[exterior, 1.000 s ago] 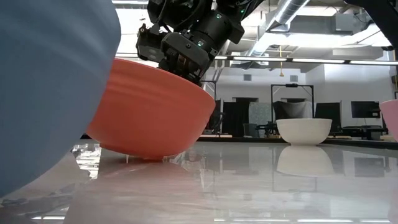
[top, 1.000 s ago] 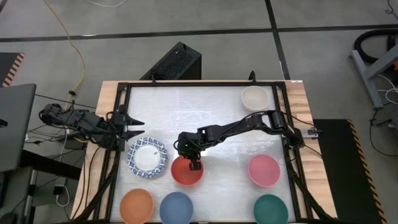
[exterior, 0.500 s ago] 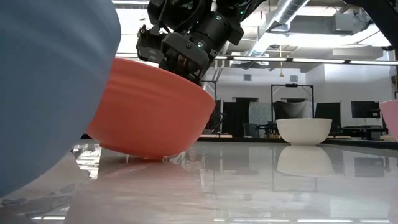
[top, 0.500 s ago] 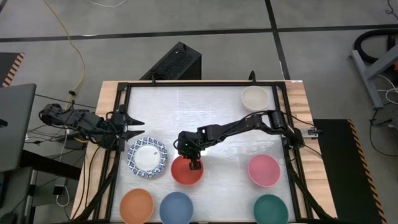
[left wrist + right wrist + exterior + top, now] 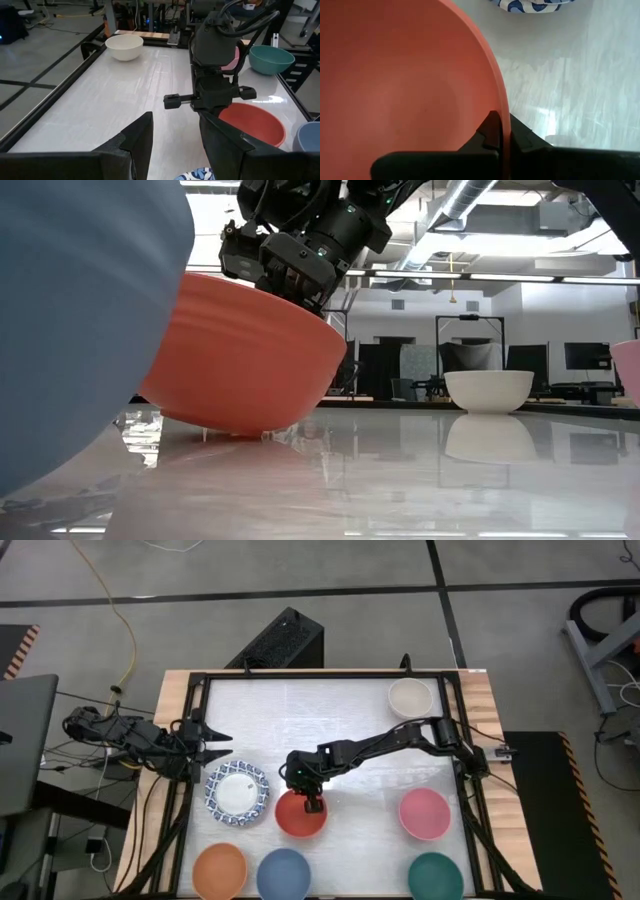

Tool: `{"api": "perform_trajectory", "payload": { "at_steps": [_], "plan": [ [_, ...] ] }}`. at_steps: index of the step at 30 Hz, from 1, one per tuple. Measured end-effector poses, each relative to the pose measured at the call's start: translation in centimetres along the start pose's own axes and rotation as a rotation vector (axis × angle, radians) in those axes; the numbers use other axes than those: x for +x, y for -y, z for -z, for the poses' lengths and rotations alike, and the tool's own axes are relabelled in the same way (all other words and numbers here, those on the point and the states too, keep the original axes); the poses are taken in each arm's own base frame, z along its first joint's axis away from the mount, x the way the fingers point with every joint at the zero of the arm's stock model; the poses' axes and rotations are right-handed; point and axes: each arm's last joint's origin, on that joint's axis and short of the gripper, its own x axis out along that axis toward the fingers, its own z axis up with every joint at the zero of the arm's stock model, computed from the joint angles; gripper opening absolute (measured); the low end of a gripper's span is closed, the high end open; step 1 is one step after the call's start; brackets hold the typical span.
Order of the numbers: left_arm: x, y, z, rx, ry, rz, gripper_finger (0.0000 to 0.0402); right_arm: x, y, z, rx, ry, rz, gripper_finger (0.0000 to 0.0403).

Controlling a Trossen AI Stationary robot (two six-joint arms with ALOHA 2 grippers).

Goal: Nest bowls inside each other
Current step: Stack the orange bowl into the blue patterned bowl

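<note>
Progress looks early: my right gripper [image 5: 312,805] has its fingers pinched on the red bowl [image 5: 298,818] rim, tilted mid-worktop; the left gripper [image 5: 218,744] waits released; five other bowls sit loose.

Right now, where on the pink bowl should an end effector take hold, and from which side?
Probably by its rim. The pink bowl sits upright and open on the table, with nothing inside, so one finger could drop inside the wall and one outside, coming from above. The right end effector grips the red bowl the same way.
</note>
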Motion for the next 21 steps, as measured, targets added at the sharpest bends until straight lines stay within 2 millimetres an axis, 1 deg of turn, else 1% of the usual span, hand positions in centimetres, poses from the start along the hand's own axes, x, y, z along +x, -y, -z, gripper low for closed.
{"api": "perform_trajectory", "payload": {
  "at_steps": [14,18,21],
  "plan": [
    [0.0,0.1,0.0,-0.008,-0.006,0.032,0.0151,0.0,0.6,-0.3,0.004,0.039,-0.017,0.0016],
    [0.0,0.1,-0.1,-0.014,0.008,0.028,0.0151,-0.5,0.5,-0.3,-0.009,0.033,-0.011,0.0016],
    [0.0,0.1,-0.4,-0.014,0.036,0.007,0.0151,-1.4,0.7,-0.3,-0.025,0.012,0.003,0.0015]
  ]
}}
